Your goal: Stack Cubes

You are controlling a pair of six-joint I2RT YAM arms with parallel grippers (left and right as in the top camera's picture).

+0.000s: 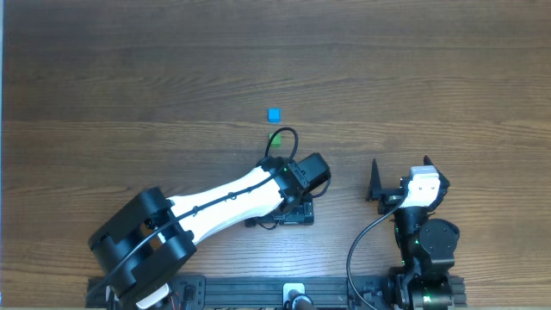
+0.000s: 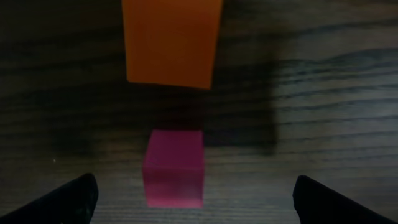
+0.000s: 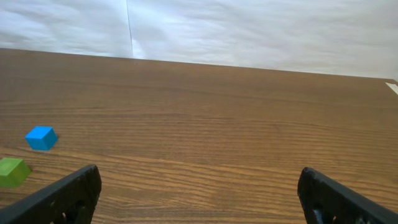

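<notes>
A magenta cube (image 2: 173, 168) rests on the wooden table, right between the wide-apart fingers of my left gripper (image 2: 193, 199), which is open and hovers low over it. Just beyond it lies an orange cube (image 2: 170, 40), apart from the magenta one. Seen from above, the left gripper (image 1: 289, 211) points down near the table's middle, and its arm covers what lies beneath. A blue cube (image 1: 274, 114) (image 3: 41, 137) and a green cube (image 1: 275, 139) (image 3: 12, 171) sit just past the left wrist. My right gripper (image 1: 376, 182) (image 3: 199, 193) is open and holds nothing, near its base.
The wooden table (image 1: 129, 77) stretches bare toward the far side and to the left. A white backdrop (image 3: 249, 31) stands behind the table's far edge. The left arm's cable (image 1: 288, 133) loops over the green cube.
</notes>
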